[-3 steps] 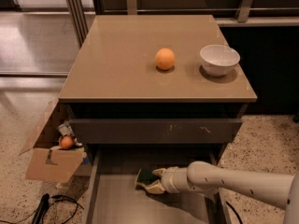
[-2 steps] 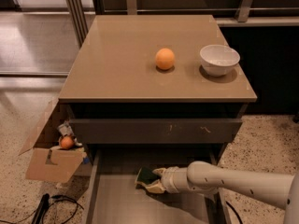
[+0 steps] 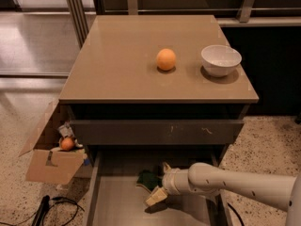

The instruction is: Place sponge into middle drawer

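Observation:
The middle drawer (image 3: 120, 206) is pulled out below the cabinet top, with a plain grey floor. The sponge (image 3: 147, 178), dark green face up, lies on the drawer floor near its back. My gripper (image 3: 158, 183) reaches in from the right and sits just right of the sponge. Its fingers are spread open, one pale fingertip (image 3: 154, 197) in front of the sponge and the other behind it. The sponge is not clamped.
An orange (image 3: 166, 59) and a white bowl (image 3: 220, 59) stand on the cabinet top (image 3: 117, 69). The drawer above (image 3: 141, 132), with pale scratch marks, is shut. An open cardboard box (image 3: 52, 163) with clutter stands on the floor at left, cables beside it.
The gripper was shut on the sponge; now its fingers have spread and the sponge rests on the drawer floor. The arm has barely moved.

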You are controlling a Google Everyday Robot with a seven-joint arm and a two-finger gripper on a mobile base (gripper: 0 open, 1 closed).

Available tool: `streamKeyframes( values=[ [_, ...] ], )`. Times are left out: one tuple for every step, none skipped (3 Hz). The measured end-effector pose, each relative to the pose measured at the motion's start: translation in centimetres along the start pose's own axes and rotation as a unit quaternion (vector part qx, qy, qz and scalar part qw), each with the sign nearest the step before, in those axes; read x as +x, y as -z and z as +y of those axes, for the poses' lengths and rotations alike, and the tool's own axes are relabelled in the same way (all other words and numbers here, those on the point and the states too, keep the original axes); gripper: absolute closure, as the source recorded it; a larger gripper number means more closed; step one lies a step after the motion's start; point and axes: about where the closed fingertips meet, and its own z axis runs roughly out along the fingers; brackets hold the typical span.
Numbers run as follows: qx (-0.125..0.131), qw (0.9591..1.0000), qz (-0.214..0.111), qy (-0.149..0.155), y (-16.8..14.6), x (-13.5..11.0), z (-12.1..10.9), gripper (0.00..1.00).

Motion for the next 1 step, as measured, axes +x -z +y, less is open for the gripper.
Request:
streamKeyframes(
  values=[
    [0.000, 1.0000, 0.000, 0.000, 0.00, 0.00, 0.00, 0.00]
  ],
)
